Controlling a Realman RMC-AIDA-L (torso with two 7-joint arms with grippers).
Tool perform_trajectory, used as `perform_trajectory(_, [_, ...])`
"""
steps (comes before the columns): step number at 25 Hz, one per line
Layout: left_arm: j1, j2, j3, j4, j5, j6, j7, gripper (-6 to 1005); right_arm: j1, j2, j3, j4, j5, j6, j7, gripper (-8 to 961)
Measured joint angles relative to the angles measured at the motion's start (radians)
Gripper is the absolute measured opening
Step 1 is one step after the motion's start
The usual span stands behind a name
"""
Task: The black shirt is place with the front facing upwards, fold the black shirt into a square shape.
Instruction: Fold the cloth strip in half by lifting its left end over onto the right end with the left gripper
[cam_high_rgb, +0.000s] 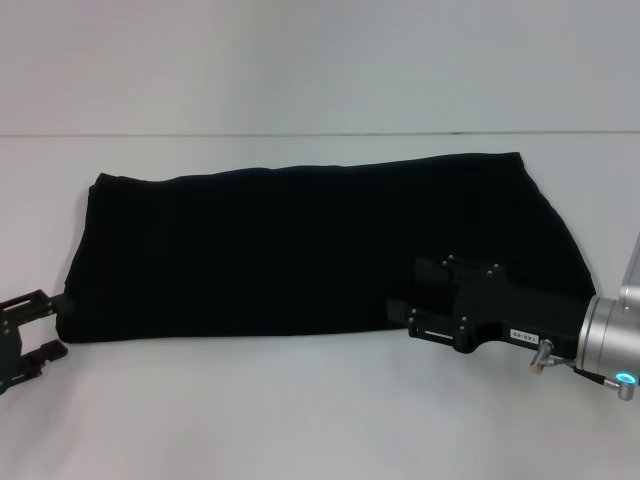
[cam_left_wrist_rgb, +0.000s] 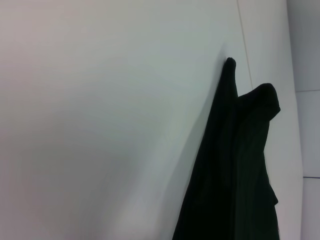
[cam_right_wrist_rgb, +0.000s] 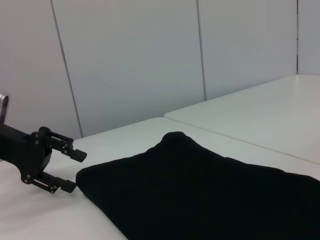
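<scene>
The black shirt (cam_high_rgb: 300, 250) lies folded into a long band across the white table (cam_high_rgb: 300, 420), with no lettering showing. My left gripper (cam_high_rgb: 58, 325) sits at the near left corner of the band. It is open, and its fingers stand just beside the cloth edge; the right wrist view shows this gripper (cam_right_wrist_rgb: 75, 171) next to the shirt (cam_right_wrist_rgb: 200, 190). My right gripper (cam_high_rgb: 405, 290) hovers over the band's near right part, open, with its dark fingers hard to separate from the cloth. The left wrist view shows only the shirt (cam_left_wrist_rgb: 235, 175) edge and bare table.
The white table has bare surface in front of the shirt and behind it up to the back edge (cam_high_rgb: 320, 134). Pale wall panels (cam_right_wrist_rgb: 150, 60) stand beyond the table.
</scene>
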Motion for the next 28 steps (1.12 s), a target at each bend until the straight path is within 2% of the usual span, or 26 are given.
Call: perform_trajectory(28, [-0.039,-0.004,0.054,-0.011,0.007,-0.069,0.0,688,-0.003,0.0,0.0,0.0,0.0,-0.004,0.009,746])
